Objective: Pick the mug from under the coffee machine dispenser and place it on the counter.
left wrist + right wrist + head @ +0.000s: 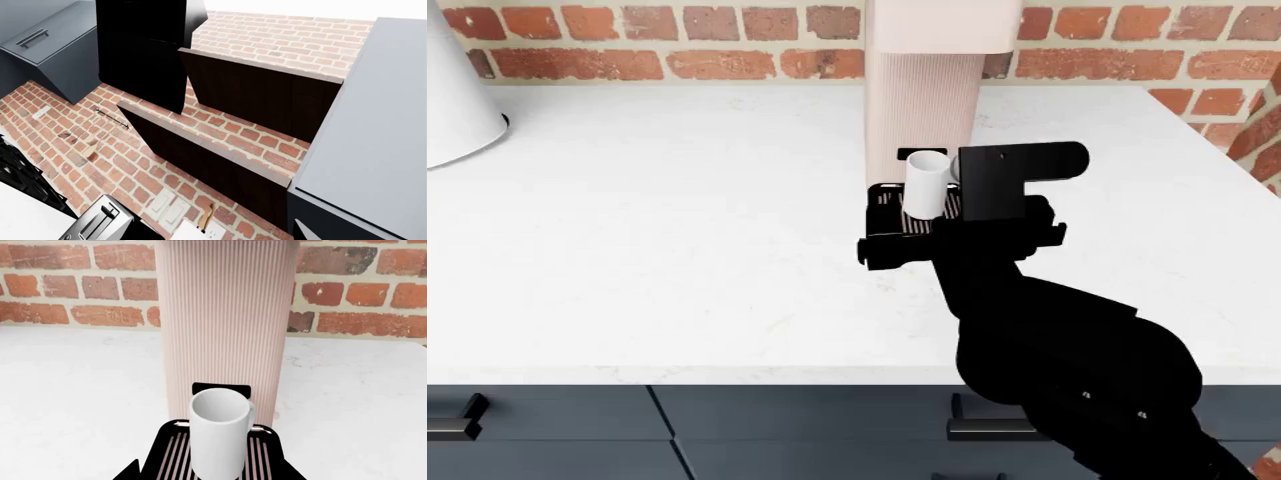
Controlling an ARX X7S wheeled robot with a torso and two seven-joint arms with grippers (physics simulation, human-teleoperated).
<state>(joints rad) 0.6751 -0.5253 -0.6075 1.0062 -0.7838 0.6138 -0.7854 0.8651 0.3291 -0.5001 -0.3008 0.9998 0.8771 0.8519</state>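
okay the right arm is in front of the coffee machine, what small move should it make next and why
Probably ease the right gripper forward around the mug. The mug stands upright on the drip tray against the coffee machine, not visibly gripped, and the wrist view looks straight at it.

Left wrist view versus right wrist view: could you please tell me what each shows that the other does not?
Only the left wrist view shows dark wall cabinets, a grey range hood, a toaster and wall outlets. Only the right wrist view shows the mug standing on the drip tray before the coffee machine dispenser, on the counter. Both show the brick wall.
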